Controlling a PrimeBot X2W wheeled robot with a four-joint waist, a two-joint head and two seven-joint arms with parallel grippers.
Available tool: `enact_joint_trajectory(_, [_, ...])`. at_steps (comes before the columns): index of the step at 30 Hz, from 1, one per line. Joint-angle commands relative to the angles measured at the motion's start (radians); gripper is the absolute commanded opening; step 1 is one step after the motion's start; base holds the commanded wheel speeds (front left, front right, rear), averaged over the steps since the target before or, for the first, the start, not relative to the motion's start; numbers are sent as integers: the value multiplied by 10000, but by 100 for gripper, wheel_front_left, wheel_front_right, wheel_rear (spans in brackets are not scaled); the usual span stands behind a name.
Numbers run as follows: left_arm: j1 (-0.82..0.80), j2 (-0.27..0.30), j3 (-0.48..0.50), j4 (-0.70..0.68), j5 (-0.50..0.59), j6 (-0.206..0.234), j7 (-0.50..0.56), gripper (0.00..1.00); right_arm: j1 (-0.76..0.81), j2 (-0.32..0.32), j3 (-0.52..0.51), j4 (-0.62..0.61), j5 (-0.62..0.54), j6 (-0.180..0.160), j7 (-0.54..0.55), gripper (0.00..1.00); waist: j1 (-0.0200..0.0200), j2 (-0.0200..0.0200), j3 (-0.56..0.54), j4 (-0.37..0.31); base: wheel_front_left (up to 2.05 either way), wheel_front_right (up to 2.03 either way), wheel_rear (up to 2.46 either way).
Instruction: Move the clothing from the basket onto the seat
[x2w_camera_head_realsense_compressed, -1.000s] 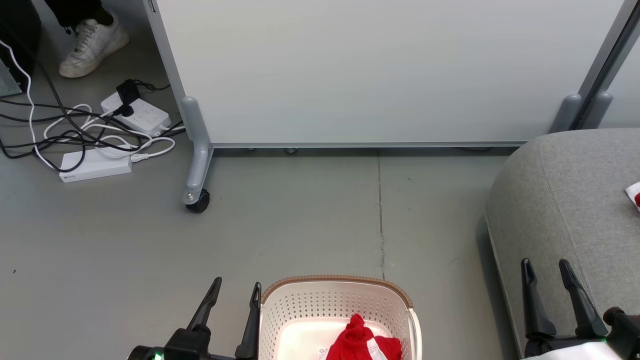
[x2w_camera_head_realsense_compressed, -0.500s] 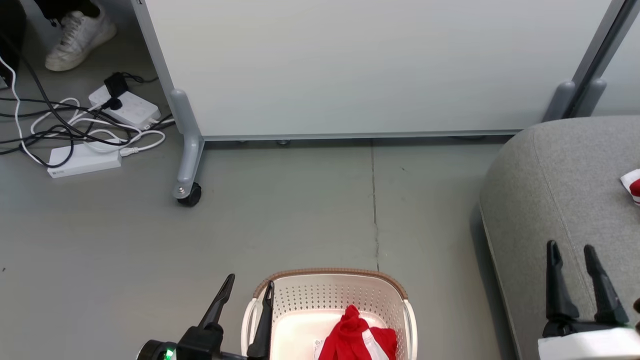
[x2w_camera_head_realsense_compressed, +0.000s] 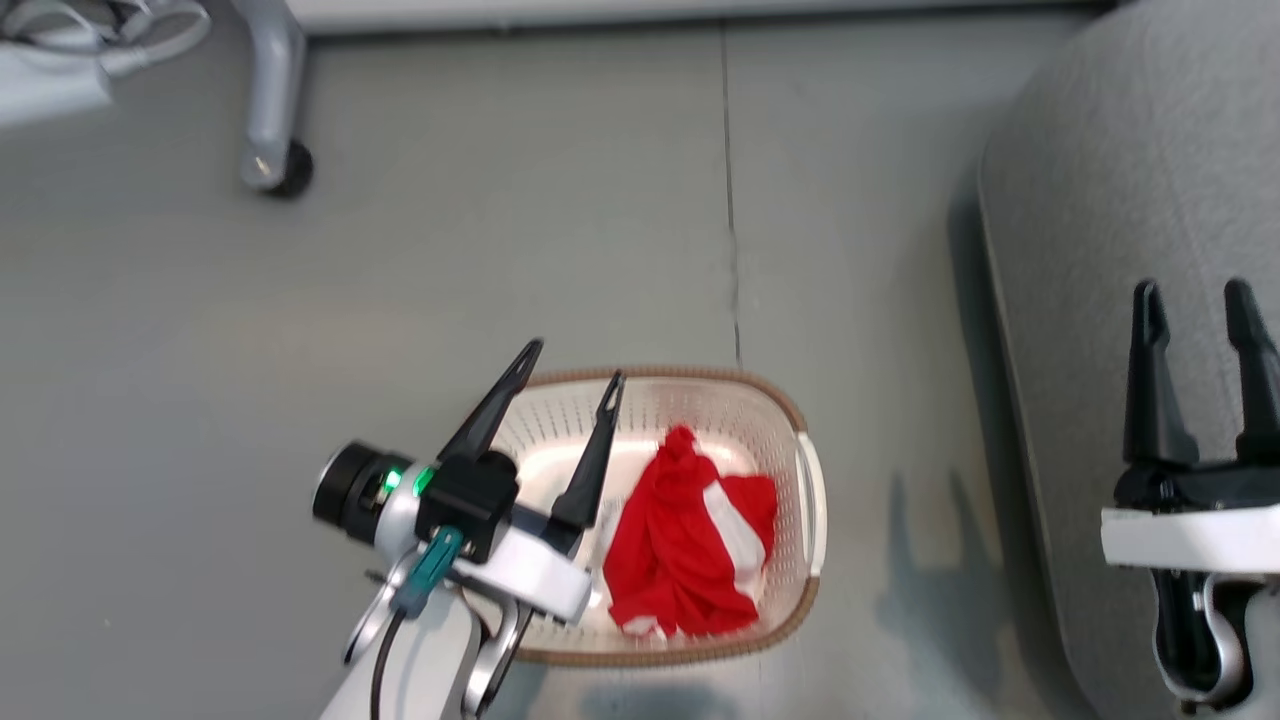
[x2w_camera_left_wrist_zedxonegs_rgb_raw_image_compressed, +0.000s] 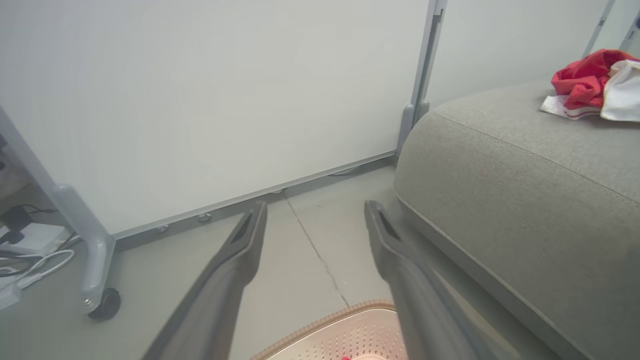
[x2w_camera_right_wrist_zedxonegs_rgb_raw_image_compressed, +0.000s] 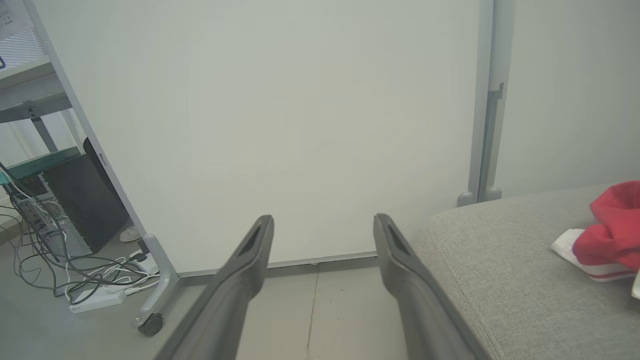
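cam: head view has pitched down vs a sec ago. The whole frame shifted, so the basket (x2w_camera_head_realsense_compressed: 806, 480) didn't move; it's now seen rim to rim.
L arm: left gripper (x2w_camera_head_realsense_compressed: 577, 362) has fingers spread wide and is empty. It was by the basket's left rim and now reaches over its left half, just beside the red garment (x2w_camera_head_realsense_compressed: 690, 550).
R arm: right gripper (x2w_camera_head_realsense_compressed: 1193, 287) has fingers apart and is empty, over the seat (x2w_camera_head_realsense_compressed: 1120, 150) edge.
clothing: one garment bunched in the basket's right half; red pile (x2w_camera_left_wrist_zedxonegs_rgb_raw_image_compressed: 580, 82) already on the seat.
clearance: prob. above the fabric, hard to tell top-down.
meaning: lining up next pick, 1 item left.
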Motion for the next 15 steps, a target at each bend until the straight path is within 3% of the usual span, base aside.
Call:
enact_joint_trajectory(1, [-593, 43, -100, 242, 137, -135, 5, 100, -386, -28, -26, -112, 60, 23, -44, 100, 0, 0, 2107, -513, 0, 0, 0])
enact_joint_trajectory(9, [-2527, 100, -1139, 2462, 1062, -1071, 5, 100, -1202, 227, 138, -316, 144, 23, -44, 100, 0, 0, 3788, -1353, 0, 0, 0])
enact_joint_trajectory(15, [-3817, 367, -1728, 4622, 1693, -1058, 5, 100, -1551, 397, 535, -529, 187, 23, -46, 100, 0, 0, 4770, -2009, 0, 0, 0])
